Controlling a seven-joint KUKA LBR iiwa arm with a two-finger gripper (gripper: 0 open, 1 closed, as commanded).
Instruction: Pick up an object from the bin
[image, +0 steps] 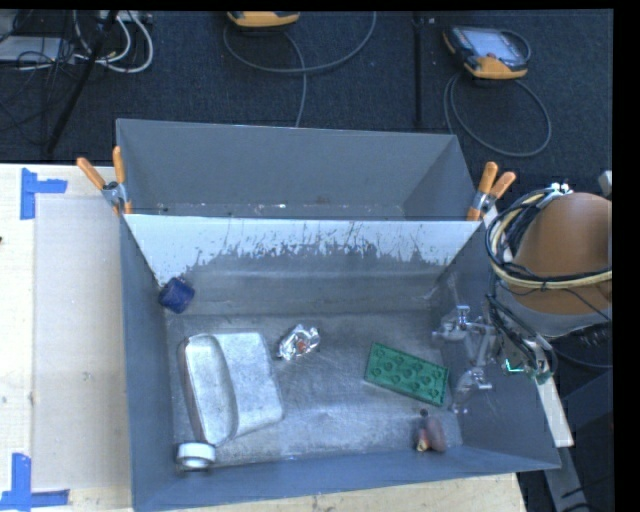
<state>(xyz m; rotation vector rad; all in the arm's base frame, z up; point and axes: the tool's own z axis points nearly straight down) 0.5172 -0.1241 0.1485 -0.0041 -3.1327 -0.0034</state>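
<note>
While the jaws hang apart and empty at the right of the bin (300, 190) | green studded plate (405, 373) lies flat just beside them, ungripped | judgement: nothing picked; grasp and lift remain

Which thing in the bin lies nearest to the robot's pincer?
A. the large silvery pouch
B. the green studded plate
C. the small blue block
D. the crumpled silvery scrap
B: the green studded plate lies just beside the pincer on the right side of the bin, while the other three lie farther to the left.
</note>
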